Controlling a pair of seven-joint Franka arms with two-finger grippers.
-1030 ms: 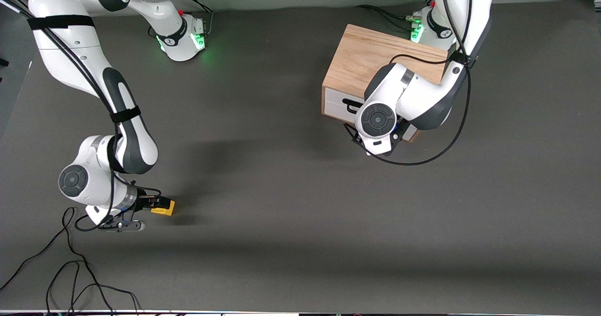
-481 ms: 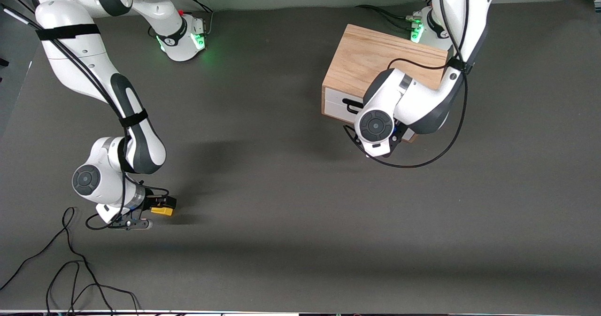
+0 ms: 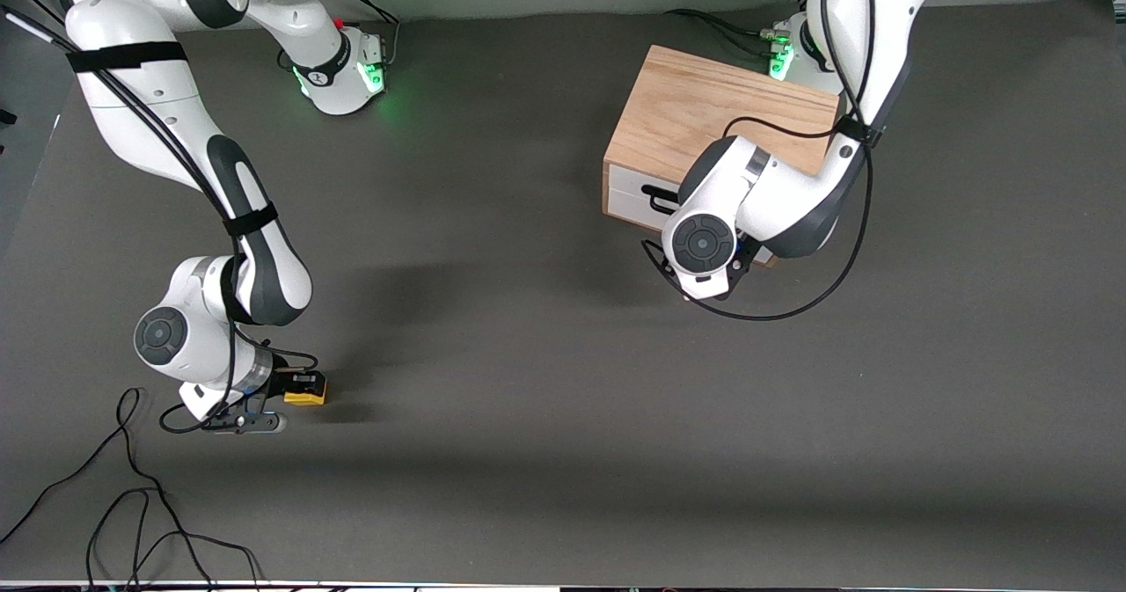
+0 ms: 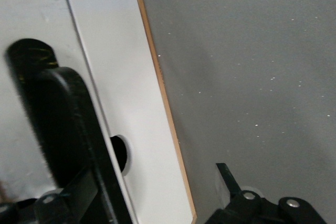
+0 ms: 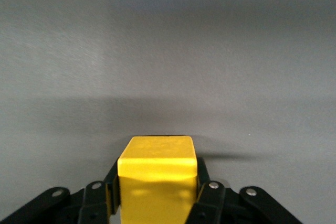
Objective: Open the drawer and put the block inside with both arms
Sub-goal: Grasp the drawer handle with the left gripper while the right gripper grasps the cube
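The yellow block (image 3: 306, 389) is gripped between the fingers of my right gripper (image 3: 297, 390), low over the table near the right arm's end. In the right wrist view the block (image 5: 156, 174) sits squarely between both pads. The drawer (image 3: 632, 194), white-fronted with a black bar handle (image 3: 655, 194), is closed in the oak box (image 3: 695, 113). My left gripper (image 4: 152, 187) is right at the drawer front (image 4: 131, 103), jaws wide apart. The handle (image 4: 50, 114) lies close beside one finger. In the front view the left wrist (image 3: 704, 242) hides this gripper.
Black cables (image 3: 132, 504) lie loose on the dark mat near the front camera at the right arm's end. A cable loop (image 3: 792, 302) hangs from the left arm beside the box. The arm bases (image 3: 347, 69) glow green.
The right wrist has shifted a little toward the table's middle, the block now gripped in about the same spot. The left wrist has dropped slightly at the drawer front.
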